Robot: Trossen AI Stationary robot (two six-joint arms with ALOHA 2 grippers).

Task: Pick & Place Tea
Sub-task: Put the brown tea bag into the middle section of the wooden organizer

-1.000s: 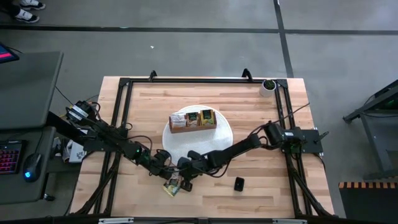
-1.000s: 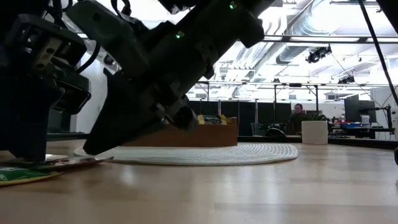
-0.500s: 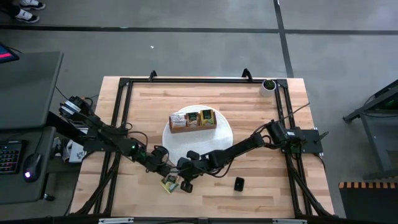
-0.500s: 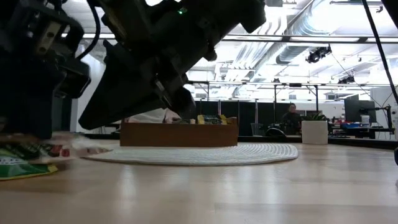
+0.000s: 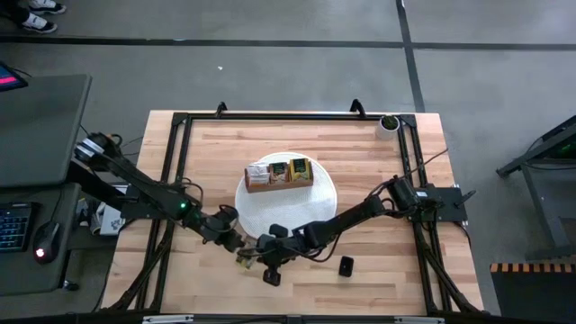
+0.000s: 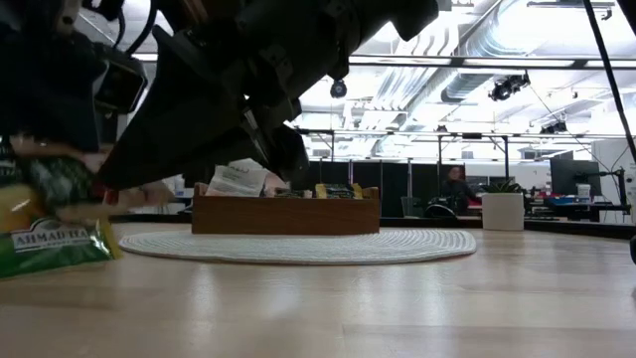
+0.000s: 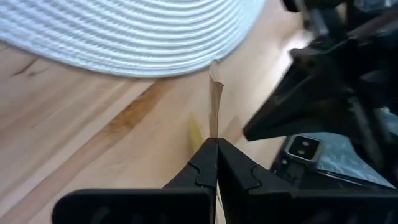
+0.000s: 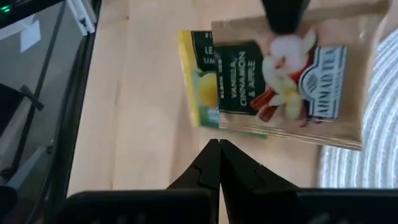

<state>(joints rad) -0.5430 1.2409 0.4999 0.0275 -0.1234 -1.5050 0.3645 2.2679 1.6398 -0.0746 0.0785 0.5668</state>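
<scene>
1. Nearest the table's front edge, the right gripper [image 5: 268, 273] lies low beside the two loose packets. In its wrist view its fingers [image 8: 219, 163] are pressed together with their tips just under the packets' lower edge. The views do not show whether an edge is pinched between them. It seems placed there to steady or separate the pair.
2. Just beyond it, the left gripper [image 5: 236, 245] is clamped on the brown tea packet [image 8: 292, 81], printed vanilla, cinnamon and apple. In the left wrist view the packet shows edge-on [image 7: 215, 93], standing straight out from the closed fingertips. A grip on one edge probably keeps the thin paper flat for slotting into a box.
3. The lemon tea packet [image 8: 199, 81], yellow-green, lies behind the brown one and sticks out to one side. In the low view it hangs tilted [image 6: 50, 247], apparently off the wood. It may be riding along with the brown packet, so two could be carried instead of one.
4. The small black object [image 5: 346, 265] sits alone on the table [image 5: 378, 180], near the right arm.
5. Farther back, the white woven mat [image 5: 270, 216] carries the wooden box [image 5: 279, 186], which already holds packets, a white one [image 6: 237, 179] among them. It is the likely destination.
6. At the far right corner stands a small potted plant [image 5: 388, 123], well apart.
</scene>
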